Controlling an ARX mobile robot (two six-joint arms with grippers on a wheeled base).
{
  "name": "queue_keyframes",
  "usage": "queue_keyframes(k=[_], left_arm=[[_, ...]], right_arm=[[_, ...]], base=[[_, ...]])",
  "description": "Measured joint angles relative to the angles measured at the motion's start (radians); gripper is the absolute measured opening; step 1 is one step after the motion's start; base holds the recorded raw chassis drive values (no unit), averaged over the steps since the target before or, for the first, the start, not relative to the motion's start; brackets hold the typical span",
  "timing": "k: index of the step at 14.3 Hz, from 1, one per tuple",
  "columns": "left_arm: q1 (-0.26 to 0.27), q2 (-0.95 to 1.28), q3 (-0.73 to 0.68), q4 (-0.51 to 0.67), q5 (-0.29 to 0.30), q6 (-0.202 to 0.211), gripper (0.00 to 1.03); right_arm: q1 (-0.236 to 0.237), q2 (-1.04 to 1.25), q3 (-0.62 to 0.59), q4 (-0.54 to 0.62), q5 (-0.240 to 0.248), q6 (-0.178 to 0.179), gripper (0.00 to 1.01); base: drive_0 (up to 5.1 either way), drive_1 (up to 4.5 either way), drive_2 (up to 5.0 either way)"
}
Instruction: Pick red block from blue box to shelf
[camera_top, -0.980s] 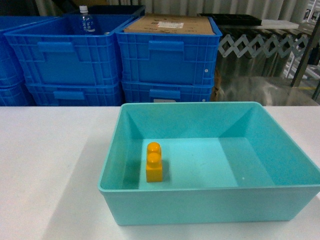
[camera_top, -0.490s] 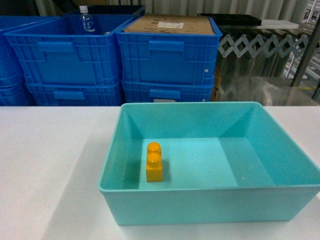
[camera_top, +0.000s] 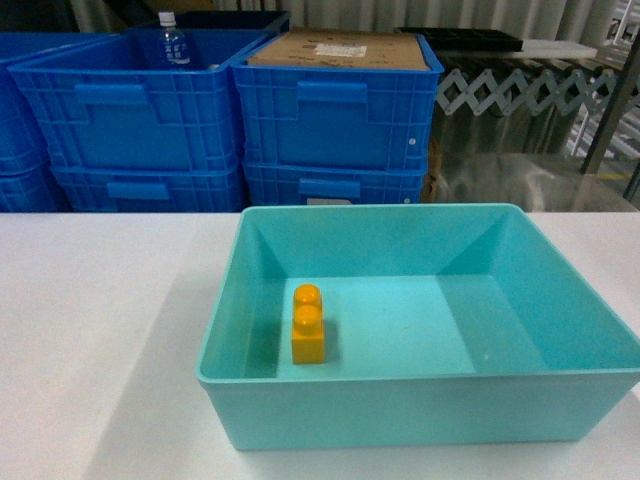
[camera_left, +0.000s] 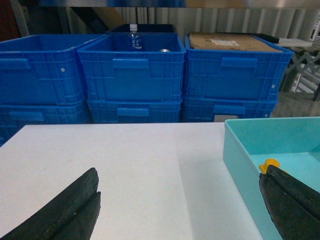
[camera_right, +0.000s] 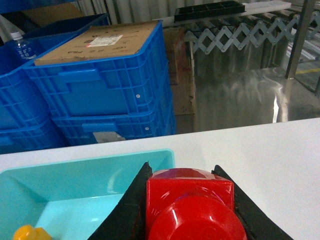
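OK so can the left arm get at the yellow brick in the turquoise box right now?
Probably yes. The left gripper is open and empty, high over the white table beside the blue box. The yellow brick stands alone near the box's left wall, nothing covering it; only the rim needs clearing.

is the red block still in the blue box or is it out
Out. The right claw grips the red block; the blue box holds only the yellow brick.

One red block; one yellow brick; one blue box.
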Motion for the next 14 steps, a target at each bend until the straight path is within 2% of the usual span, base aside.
queue_keyframes(k=[3,6,14], left_arm=[[0.000,0.000,0.000,0.000,0.000,0.000,0.98],[0.000,0.000,0.000,0.000,0.000,0.000,0.98],[0.000,0.000,0.000,0.000,0.000,0.000,0.98]], right_arm=[[0.006,-0.009,-0.021,-0.009,0.005,0.002,0.27],[0.005,-0.002,-0.037,0.003,-0.003,0.023,0.27],[0.005,-0.002,-0.037,0.004,-0.004,0.024,0.27]], base=[[0.0,0.00,0.0],[0.0,0.00,0.0],[0.0,0.00,0.0]])
